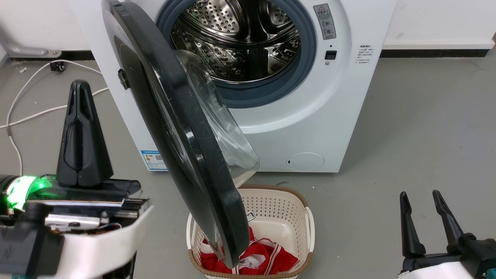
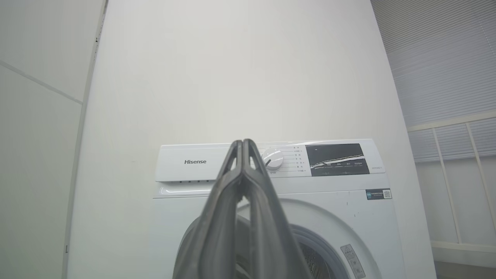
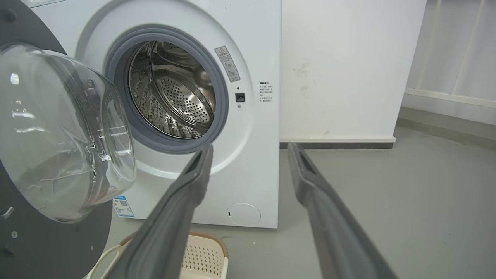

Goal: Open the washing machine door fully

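Your washing machine door [image 1: 186, 155] stands swung partway out, its lower edge above the basket [image 1: 271, 205]. Left jaws are pressed together, empty, beside its outer face; right jaws are spread, well apart from it.

The washing machine door [image 1: 182, 131] is black. The basket [image 1: 271, 203] is cream with tiny holes. The cloth [image 1: 263, 257] is red and white.

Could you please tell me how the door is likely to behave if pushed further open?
The door looks rigid, so it would probably swing as one piece rather than flex. Its glossy black surface may be slippery to push. The thick glass bowl suggests it is fairly heavy.
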Tool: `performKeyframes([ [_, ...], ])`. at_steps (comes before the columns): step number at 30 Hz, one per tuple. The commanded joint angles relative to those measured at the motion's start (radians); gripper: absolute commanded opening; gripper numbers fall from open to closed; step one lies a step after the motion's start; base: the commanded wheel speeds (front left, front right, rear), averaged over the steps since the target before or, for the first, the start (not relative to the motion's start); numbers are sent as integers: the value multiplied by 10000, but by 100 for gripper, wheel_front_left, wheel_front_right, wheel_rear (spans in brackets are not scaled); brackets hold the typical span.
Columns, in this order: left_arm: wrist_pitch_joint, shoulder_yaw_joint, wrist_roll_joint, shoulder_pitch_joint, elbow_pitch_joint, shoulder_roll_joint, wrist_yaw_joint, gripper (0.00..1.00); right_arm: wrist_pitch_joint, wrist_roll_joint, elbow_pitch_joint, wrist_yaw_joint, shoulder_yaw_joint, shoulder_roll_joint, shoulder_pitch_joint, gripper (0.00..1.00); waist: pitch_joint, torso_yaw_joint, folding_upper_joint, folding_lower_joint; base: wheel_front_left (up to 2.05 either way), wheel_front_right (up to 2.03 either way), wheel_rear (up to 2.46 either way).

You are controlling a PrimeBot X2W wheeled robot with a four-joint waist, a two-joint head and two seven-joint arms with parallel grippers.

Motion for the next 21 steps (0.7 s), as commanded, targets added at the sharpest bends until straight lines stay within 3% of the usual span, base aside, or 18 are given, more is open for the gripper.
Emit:
performKeyframes([
  [1,-14,-164,-59,-89,-300,-1,-32,0,-26,50,41,-6,-1,27,-102,100,2,-17,0,0,0,0,0],
  [6,-12,-1512,-513,237,-916,0,-311,0,-24,70,120,-6,-1,27,-74,100,-34,-50,0,0,0,0,0],
  [14,393,-4267,-1493,1298,69,184,-592,0,-25,51,225,-6,84,26,-30,100,-116,-77,0,0,0,0,0],
  [21,1139,-5166,-2038,2529,1046,560,-523,0,-26,84,347,-6,123,26,10,100,-180,-83,0,0,0,0,0],
])
